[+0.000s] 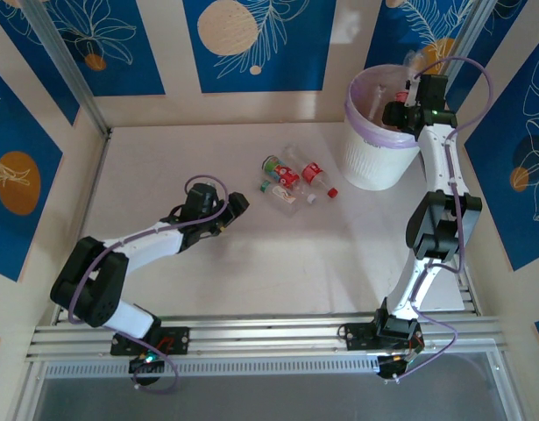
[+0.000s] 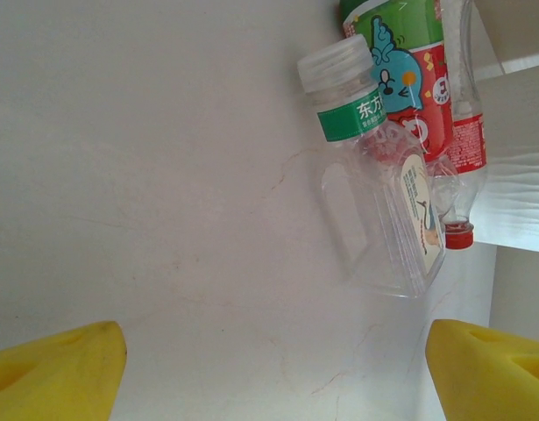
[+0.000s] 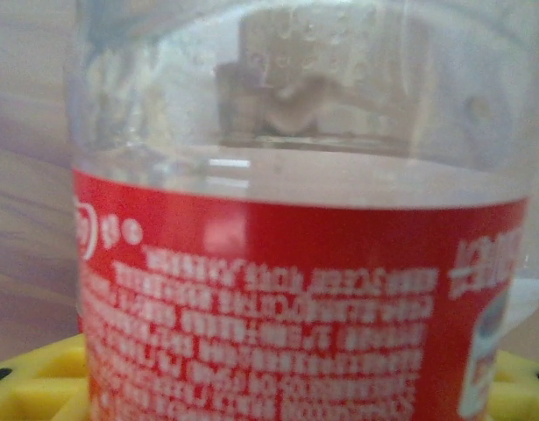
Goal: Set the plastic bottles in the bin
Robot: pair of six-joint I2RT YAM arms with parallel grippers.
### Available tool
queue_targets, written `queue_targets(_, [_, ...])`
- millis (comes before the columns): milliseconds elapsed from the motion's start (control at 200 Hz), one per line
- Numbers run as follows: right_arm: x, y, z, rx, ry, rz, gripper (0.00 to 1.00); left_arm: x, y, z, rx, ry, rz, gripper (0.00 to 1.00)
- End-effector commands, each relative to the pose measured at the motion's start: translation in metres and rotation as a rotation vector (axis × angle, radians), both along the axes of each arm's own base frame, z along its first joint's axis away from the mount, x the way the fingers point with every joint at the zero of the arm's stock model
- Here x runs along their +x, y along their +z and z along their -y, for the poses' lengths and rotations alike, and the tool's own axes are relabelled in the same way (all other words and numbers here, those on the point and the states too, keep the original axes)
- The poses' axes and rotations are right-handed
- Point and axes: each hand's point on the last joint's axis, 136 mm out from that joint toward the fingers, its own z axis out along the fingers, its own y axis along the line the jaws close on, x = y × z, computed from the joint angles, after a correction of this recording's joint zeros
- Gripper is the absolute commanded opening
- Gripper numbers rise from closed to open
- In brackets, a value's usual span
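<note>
Several plastic bottles (image 1: 291,178) lie in a cluster mid-table. My left gripper (image 1: 237,207) hovers low over the table to their left, open, with nothing between its yellow fingers (image 2: 63,373). In the left wrist view, ahead of the left gripper (image 2: 273,381), lie a clear handled bottle with a green band (image 2: 383,219), a green-and-red labelled one (image 2: 409,61) and a slim red-capped one (image 2: 466,149). My right gripper (image 1: 397,112) hangs over the bin (image 1: 379,167), shut on a red-labelled clear bottle (image 3: 287,289) held between the right gripper's (image 3: 278,399) yellow pads.
The white bin with its lilac liner stands at the back right, close to the side wall. Blue patterned panels enclose the table at the back and both sides. Bare tabletop (image 1: 278,263) lies between the arms.
</note>
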Motion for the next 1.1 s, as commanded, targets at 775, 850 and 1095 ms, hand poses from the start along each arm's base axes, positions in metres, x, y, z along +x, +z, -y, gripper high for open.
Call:
queue_targets(775, [-0.004,0.012,-0.005,0.023,0.016,-0.017,0.99,0.002,-0.003,0.007,0.000,-0.013,0.003,0.88])
queue_targets(850, [-0.004,0.019,-0.006,0.019,0.020,-0.006,0.99,0.002,-0.004,0.007,0.001,-0.013,0.001,0.88])
queue_targets(1095, [-0.011,0.061,-0.020,0.023,0.051,0.069,0.99,0.002,-0.004,0.007,0.004,-0.014,0.001,0.88])
